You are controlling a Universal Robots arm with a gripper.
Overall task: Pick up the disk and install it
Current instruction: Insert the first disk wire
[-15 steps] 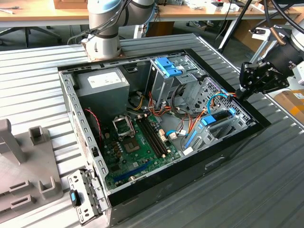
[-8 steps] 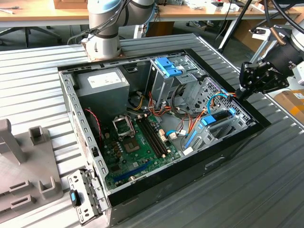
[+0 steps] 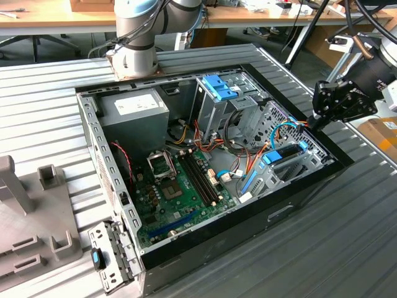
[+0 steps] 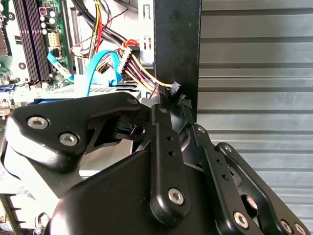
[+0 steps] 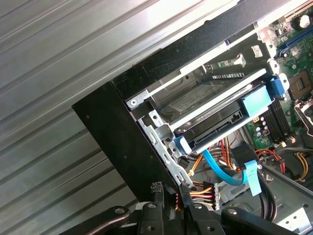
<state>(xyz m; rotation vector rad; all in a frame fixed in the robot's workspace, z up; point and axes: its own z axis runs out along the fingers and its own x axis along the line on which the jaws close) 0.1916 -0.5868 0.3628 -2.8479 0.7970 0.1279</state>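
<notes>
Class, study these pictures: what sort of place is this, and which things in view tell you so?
Probably a robotics lab or workshop for computer assembly: an open computer case lies on a ribbed metal table, a robot arm is mounted beside it, and wooden workbenches stand behind.

An open computer case point(image 3: 260, 217) lies on the ribbed metal tabletop point(image 3: 49, 87); a green motherboard point(image 3: 164, 208) shows inside; a grey power supply point(image 3: 133, 124) fills one corner; a grey fixture point(image 3: 25, 217) sits at the exterior view's left.

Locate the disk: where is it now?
The disk sits in the drive bay at the exterior view's right end of the open computer case, just inside the case wall, near the gripper.
</notes>
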